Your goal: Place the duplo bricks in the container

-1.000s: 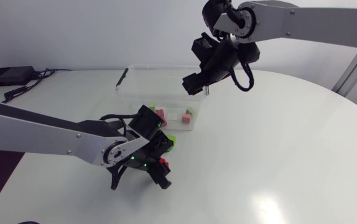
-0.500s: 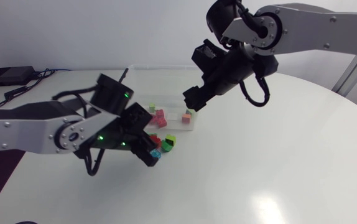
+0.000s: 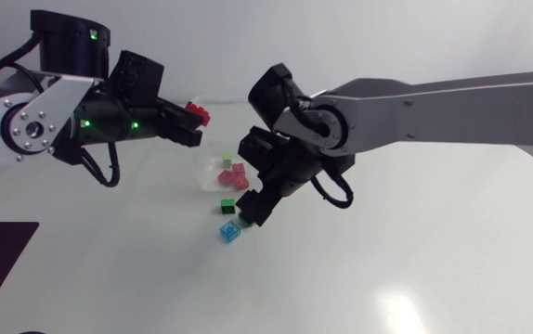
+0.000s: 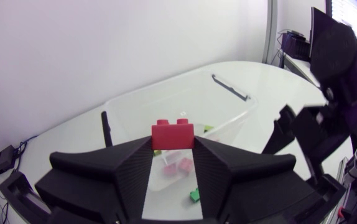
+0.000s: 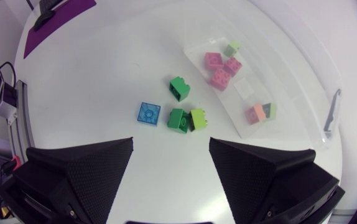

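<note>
Aloft, left gripper (image 4: 173,146) grasps a red brick (image 4: 173,135) at the left end of the clear container (image 4: 234,115); right gripper (image 5: 171,146) hangs released over loose bricks (image 5: 179,119).

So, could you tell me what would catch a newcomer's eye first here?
The red brick pinched in the left gripper, held up with the clear container ahead of it. The right gripper, open, hangs above a blue brick and green bricks on the table beside the container.
</note>
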`<action>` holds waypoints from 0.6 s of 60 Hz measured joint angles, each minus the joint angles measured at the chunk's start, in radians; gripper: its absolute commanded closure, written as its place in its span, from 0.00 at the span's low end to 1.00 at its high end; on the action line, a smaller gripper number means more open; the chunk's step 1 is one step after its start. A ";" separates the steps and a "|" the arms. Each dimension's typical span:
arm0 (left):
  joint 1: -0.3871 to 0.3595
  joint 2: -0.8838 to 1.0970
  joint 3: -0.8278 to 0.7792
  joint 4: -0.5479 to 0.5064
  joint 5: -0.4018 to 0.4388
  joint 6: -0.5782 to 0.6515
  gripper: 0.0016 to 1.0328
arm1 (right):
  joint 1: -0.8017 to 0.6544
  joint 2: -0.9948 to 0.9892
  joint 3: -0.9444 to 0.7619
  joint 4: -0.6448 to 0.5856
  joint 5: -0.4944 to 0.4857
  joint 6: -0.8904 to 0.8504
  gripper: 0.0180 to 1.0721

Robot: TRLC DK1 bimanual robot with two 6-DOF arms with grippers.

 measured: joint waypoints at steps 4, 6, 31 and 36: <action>0.013 0.032 0.031 0.033 0.000 -0.005 0.74 | 0.006 0.043 0.000 0.016 0.016 -0.008 0.16; 0.018 0.051 0.045 0.045 0.000 -0.007 0.74 | 0.008 0.063 0.000 0.024 0.023 -0.011 0.16; 0.063 0.290 0.203 0.105 0.003 -0.039 0.74 | 0.014 0.254 0.093 0.028 0.069 -0.015 0.16; 0.064 0.317 0.234 0.106 0.003 -0.045 0.74 | 0.014 0.274 0.119 0.027 0.076 -0.015 0.16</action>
